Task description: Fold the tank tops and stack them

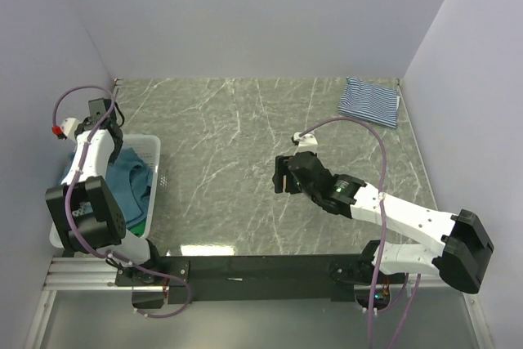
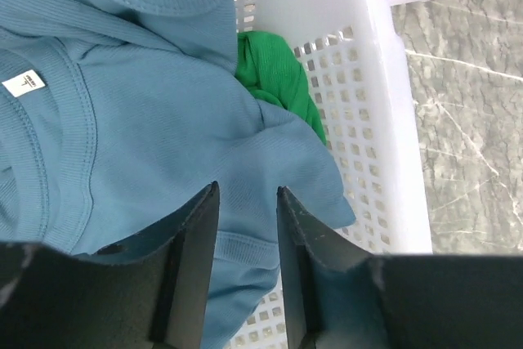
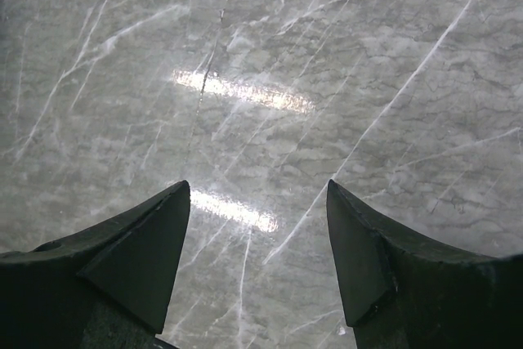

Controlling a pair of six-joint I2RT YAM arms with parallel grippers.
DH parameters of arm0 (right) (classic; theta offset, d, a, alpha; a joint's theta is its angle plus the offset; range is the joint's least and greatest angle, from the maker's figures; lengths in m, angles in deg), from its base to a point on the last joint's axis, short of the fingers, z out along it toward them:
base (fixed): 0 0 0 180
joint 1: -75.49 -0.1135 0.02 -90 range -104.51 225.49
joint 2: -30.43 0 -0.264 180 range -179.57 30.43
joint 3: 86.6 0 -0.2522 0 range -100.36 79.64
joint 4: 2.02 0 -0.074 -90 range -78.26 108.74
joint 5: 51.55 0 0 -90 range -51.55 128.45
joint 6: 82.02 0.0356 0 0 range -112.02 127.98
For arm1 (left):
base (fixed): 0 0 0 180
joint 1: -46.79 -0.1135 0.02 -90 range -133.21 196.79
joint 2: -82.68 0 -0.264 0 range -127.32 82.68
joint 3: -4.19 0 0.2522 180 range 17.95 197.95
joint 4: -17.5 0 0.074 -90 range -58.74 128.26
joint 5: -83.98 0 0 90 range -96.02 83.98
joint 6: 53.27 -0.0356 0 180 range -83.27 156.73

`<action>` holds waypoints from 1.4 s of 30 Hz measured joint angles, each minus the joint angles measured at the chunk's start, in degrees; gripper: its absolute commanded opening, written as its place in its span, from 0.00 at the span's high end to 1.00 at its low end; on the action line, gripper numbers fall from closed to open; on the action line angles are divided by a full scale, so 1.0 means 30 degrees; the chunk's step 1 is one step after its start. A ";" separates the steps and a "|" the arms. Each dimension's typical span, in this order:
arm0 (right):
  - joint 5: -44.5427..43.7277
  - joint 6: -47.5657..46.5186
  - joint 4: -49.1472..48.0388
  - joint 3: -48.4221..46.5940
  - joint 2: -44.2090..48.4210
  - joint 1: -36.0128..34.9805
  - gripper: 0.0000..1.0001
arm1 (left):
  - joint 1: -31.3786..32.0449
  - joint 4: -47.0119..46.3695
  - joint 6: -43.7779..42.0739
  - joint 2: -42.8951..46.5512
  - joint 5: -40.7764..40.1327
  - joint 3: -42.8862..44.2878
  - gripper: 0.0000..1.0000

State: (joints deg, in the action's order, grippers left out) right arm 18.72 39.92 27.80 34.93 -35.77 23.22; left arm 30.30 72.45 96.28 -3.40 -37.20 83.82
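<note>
Far right corner of the surface (image 1: 245, 136): striped tank top (image 1: 369, 102), navy and white in fine stripes, soft cloth folded into a flat rectangle, well apart from both of my arms.

Item two: teal tank top (image 2: 163, 120), plain blue-green knit with a fine rib. It has a broader ribbed band at the neckline and a small white label sewn just inside. It lies loose and rumpled in the basket (image 2: 368, 120) and fills most of it.

Item three: green tank top (image 2: 278, 79), plain bright green and crumpled into a lump. It is tucked under the teal cloth and pressed against the basket's mesh wall, so only a small part shows.

Basket: white plastic with walls of small square holes and a smooth solid rim. It stands at the left edge of the surface.

My left fingers (image 2: 204, 210): two dark, flat-faced wedges poised over the teal cloth in the basket. They are parted by a narrow gap with teal fabric showing through it. Whether they touch the cloth I cannot tell.

My right fingers (image 3: 167, 218): two dark triangular tips spread wide with nothing between them, held over the middle of the bare surface.

Surface: grey-green marble pattern with white veins, smooth and glossy, with streaks of reflected light.
</note>
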 measured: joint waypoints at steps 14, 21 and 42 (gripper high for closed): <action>-0.0036 0.0066 0.0073 0.0015 0.0255 -0.0255 0.27 | -0.0350 -0.0896 -0.0634 -0.0685 0.1173 -0.0481 0.30; -0.0036 0.0080 0.0080 0.0073 0.0255 -0.0284 0.27 | -0.0372 -0.1224 -0.0503 -0.1989 0.1552 -0.1341 0.57; -0.0299 0.0146 0.0947 0.0131 0.2288 -0.0284 0.29 | -0.0459 0.0036 -0.2659 0.5705 0.3359 0.1865 0.99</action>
State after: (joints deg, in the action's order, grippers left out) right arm 17.83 40.36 30.64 35.32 -28.91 22.37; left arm 28.92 72.56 88.30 13.71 -27.12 89.41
